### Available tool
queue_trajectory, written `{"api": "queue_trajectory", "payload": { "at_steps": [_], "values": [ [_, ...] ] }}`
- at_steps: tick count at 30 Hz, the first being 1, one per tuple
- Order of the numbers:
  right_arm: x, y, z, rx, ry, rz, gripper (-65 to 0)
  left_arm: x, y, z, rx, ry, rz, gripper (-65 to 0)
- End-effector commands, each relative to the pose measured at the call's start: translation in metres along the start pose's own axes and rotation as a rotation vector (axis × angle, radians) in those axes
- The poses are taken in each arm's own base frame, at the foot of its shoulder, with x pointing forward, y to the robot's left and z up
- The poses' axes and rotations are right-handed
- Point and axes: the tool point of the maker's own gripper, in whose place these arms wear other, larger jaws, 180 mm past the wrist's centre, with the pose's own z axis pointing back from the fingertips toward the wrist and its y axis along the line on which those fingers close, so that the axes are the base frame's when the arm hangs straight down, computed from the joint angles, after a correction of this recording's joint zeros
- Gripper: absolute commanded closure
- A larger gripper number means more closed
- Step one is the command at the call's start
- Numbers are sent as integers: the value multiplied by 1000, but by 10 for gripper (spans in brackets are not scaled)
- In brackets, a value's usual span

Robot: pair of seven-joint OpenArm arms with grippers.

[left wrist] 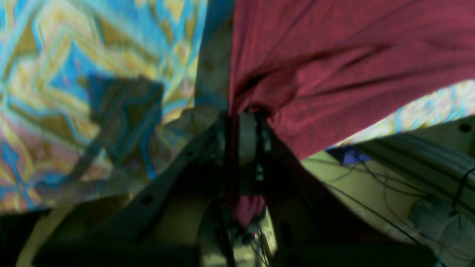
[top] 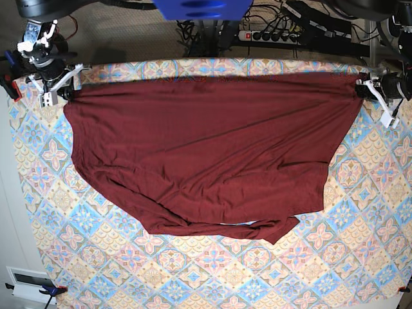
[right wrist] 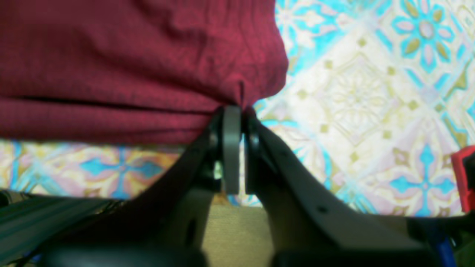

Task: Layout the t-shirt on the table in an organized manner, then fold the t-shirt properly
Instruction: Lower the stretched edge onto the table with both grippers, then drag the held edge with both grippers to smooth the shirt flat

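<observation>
T-shirt (top: pixel 206 154) lies spread over table (top: pixel 212 270), top edge stretched between arms. Left gripper (top: pixel 362 90) and right gripper (top: pixel 66 94) each clamped on one corner. Risk: uneven pull drags fabric askew; bunched lower hem stays crumpled.

The t-shirt (top: pixel 206 148), plain dark maroon knit, lies spread wide across the far half of the table (top: pixel 212 277). Its far edge runs taut and straight along the table's far side, stretched between two corners. The body is wrinkled, with diagonal creases. The near edge is rumpled and folded over. The table wears a pastel floral diamond-tile cloth.
</observation>
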Motion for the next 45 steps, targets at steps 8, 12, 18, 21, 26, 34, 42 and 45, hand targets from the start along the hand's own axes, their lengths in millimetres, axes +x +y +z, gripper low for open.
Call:
{"api": "queue_trajectory", "payload": {
  "at_steps": [8,12,18,21,26,34,42,45],
  "values": [
    [-8,-8,16,-22,14,27,0,14,16,26,30,-83,37,0],
    [-6,-12,17,-34,7,23,0,28,4,22,-33,-162,83,0],
    [-7,-14,12,-41,57,22,0,52,-23,-1,-113,-269,139,0],
    [13,-16,5,-48,14,22,0,65,-40,-15,-155,-319,166,0],
    [34,-19,-4,-57,-14,19,0,83,-45,-34,-206,-362,252,0],
    [60,-24,-12,-67,-58,13,0,115,-33,-49,-258,-405,367,0],
    [67,-26,-15,-72,-54,12,0,107,-32,-52,-239,-361,350,0],
    [66,-26,-15,-72,-53,12,0,89,-25,-50,-202,-243,313,0]
  ]
}}
